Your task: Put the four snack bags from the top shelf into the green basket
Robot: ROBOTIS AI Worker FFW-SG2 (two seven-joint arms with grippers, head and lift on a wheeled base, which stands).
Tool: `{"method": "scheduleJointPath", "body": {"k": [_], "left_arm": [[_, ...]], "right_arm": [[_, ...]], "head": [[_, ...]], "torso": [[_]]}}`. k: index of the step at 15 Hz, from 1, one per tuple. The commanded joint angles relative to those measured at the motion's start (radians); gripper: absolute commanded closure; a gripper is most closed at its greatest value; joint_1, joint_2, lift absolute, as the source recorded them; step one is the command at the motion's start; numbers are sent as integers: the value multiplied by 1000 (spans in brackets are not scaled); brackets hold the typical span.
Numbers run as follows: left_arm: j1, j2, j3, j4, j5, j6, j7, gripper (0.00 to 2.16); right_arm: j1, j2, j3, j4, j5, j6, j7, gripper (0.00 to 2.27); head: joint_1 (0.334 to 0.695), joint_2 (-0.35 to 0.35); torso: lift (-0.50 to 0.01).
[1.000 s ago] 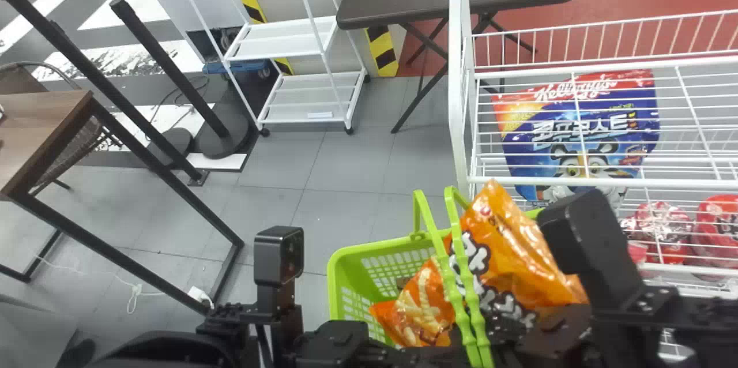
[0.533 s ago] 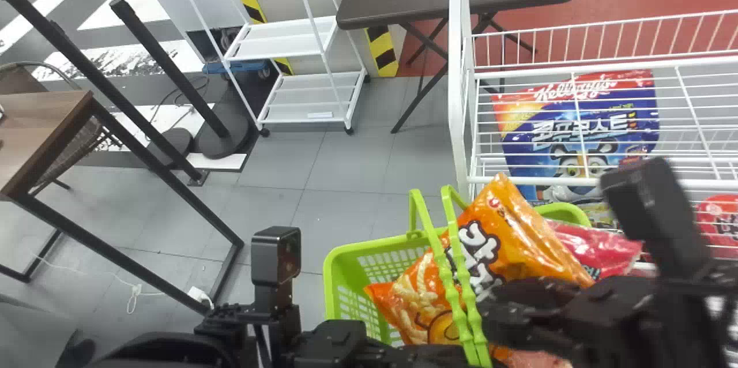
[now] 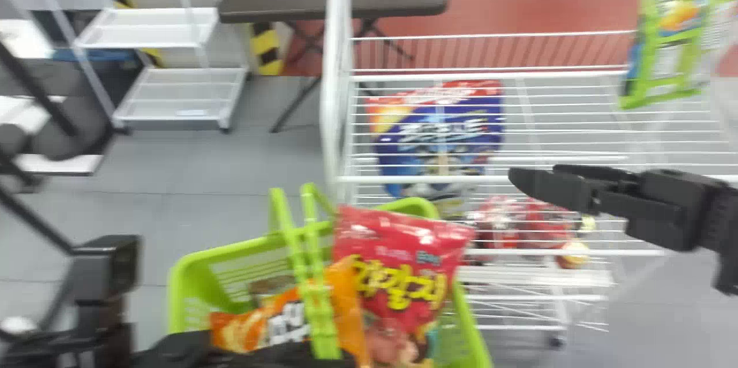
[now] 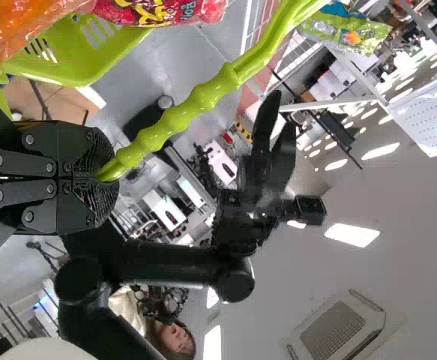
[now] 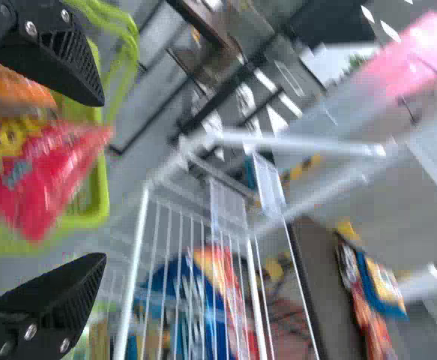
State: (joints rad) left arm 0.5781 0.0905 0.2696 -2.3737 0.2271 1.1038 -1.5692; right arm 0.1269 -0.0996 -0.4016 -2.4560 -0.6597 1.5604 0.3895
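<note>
Head view: red bag (image 3: 398,264) and orange bag (image 3: 349,310) sit in the basket (image 3: 177,293); the green bag (image 3: 669,39), by the shelf (image 3: 415,179), looks light, slippery, best pinched mid-body. Left wrist view: left gripper (image 4: 102,176) clamps the handle (image 4: 203,97). Right wrist view: right gripper (image 5: 102,180) gapes wide, empty.

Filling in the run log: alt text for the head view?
Green basket holding a red snack bag and an orange one, beside a white wire rack. The empty right claw is seen in front of the rack; a green bag is at upper right.
</note>
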Motion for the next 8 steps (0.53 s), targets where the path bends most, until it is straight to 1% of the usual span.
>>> {"method": "scheduleJointPath", "body": {"k": [1, 2, 3, 5, 8], "left_arm": [[-6, 0, -1, 4, 0, 0, -11, 2148], [-7, 0, 0, 7, 0, 0, -11, 2148], [-11, 0, 3, 14, 0, 0, -11, 2148], [-12, 0, 7, 22, 0, -3, -11, 2148], [-17, 0, 13, 44, 0, -12, -11, 2148]], "right_arm": [[-70, -12, 20, 198, 239, -220, 11, 53], [-107, -12, 35, 290, 330, -340, 22, 53], [-156, -12, 53, 405, 416, -487, 26, 53], [-259, -12, 58, 603, 511, -699, 26, 56], [-421, -12, 75, 885, 706, -901, 18, 60]], "head": [[695, -114], [695, -163], [695, -234], [695, -286], [695, -325]], "torso": [[-3], [-3], [-3], [-3], [-3]]}}
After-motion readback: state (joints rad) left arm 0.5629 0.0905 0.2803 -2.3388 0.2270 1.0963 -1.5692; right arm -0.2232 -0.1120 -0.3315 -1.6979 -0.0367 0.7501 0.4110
